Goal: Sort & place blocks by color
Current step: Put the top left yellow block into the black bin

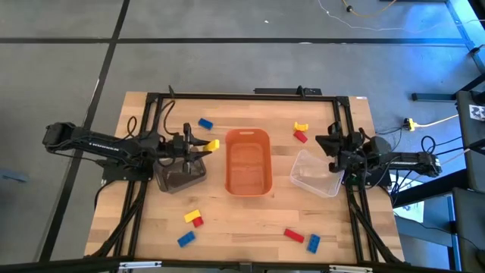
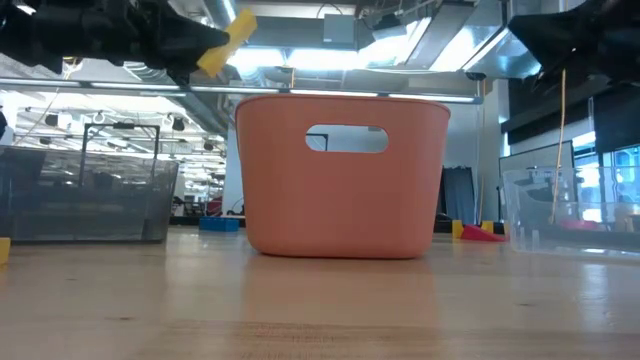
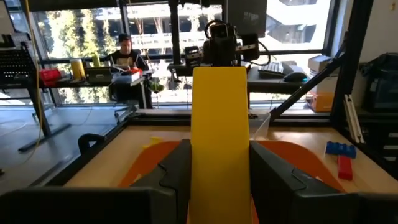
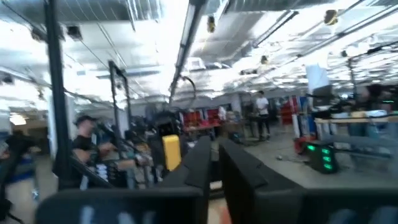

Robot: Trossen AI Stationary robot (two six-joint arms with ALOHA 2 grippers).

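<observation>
The left gripper (image 1: 206, 145) pinches a smooth yellow oblong block (image 1: 211, 144) between its dark fingers (image 3: 171, 171), holding it in the air between the dark translucent bin (image 1: 180, 175) and the left rim of the orange oblong tub (image 1: 248, 161); in the low view the block (image 2: 227, 42) hangs tilted above the tub's matte wall (image 2: 340, 200), which has a rounded slot handle. The right gripper (image 1: 331, 144) hovers over the far edge of the clear plastic bin (image 1: 316, 174), its flat fingers (image 4: 200, 163) nearly pressed together with only a thin slit between them and nothing in it. The rest of the small studded bricks lie scattered on the pale wood-plank table (image 1: 250, 243): a blue block (image 1: 205, 123) at the far left, a yellow and red pair (image 1: 301, 131) at the far right beside the tub, a yellow and red pair (image 1: 194, 218) and a blue one (image 1: 186, 239) near left, and a red block (image 1: 294, 235) close to a blue block (image 1: 313, 243) near right.
</observation>
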